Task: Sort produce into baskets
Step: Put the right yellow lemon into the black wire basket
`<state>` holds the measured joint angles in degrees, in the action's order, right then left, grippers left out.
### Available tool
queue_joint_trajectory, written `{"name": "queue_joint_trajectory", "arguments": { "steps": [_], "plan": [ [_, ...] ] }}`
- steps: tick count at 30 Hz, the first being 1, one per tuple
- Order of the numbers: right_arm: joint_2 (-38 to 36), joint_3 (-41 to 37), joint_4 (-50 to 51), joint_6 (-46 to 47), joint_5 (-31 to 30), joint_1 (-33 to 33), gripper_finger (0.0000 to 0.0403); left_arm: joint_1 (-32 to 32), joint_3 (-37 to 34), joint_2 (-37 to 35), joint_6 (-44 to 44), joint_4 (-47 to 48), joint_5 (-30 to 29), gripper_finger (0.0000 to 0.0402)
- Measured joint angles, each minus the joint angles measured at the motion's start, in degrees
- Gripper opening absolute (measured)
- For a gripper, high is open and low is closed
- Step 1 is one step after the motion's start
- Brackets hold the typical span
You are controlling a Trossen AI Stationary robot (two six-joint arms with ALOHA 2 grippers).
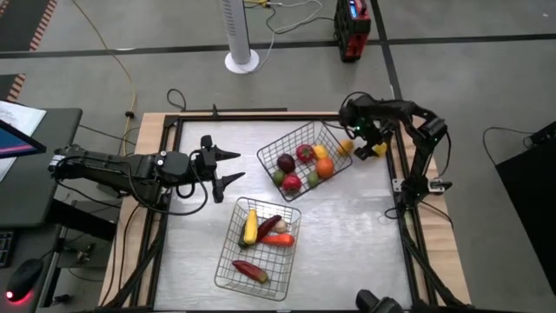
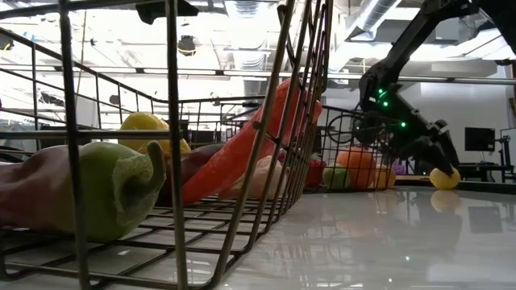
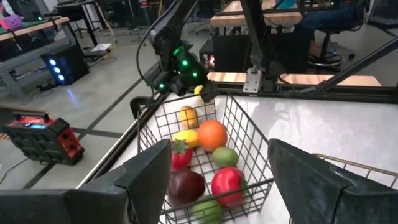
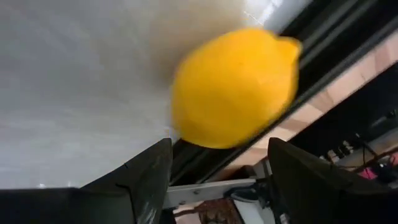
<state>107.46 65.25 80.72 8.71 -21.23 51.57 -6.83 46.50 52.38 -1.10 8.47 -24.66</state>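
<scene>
The far basket (image 1: 287, 139) stands on the table and holds several round pieces: red (image 1: 305, 152), maroon (image 1: 286, 163), orange (image 1: 325, 168) and green (image 1: 278, 176). It also shows in the left wrist view (image 3: 249, 134). The near basket (image 1: 228, 248) holds long pieces: yellow (image 1: 251, 226), orange (image 1: 278, 239) and red (image 1: 250, 271). A yellow lemon (image 1: 380, 149) lies on the table by the right rail, also in the low view (image 2: 444, 178). My right gripper (image 1: 369, 143) is open just over it, and the lemon (image 4: 233, 87) shows beyond its fingertips. My left gripper (image 1: 236, 166) is open and empty, left of the far basket.
A dark frame rail (image 1: 401, 187) runs along the table's right edge, close to the lemon. The near right part of the table (image 1: 356, 243) is bare. A white pole base (image 1: 241, 61) and a red device (image 1: 352, 30) stand on the floor beyond the far edge.
</scene>
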Motion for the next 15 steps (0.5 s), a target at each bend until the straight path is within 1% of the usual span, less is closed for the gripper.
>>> {"name": "queue_joint_trajectory", "arguments": {
  "steps": [7, 15],
  "plan": [
    [0.04, -0.50, -4.69, -0.75, -0.68, -1.18, 0.0291, 0.00, 0.00, 0.00, -0.02, 0.00, 0.01, 0.0256],
    [0.05, -0.50, -10.72, 1.40, 0.03, 1.15, 0.0291, -0.02, 0.00, -0.02, -0.01, 0.02, 0.08, 0.0256]
  ]
}}
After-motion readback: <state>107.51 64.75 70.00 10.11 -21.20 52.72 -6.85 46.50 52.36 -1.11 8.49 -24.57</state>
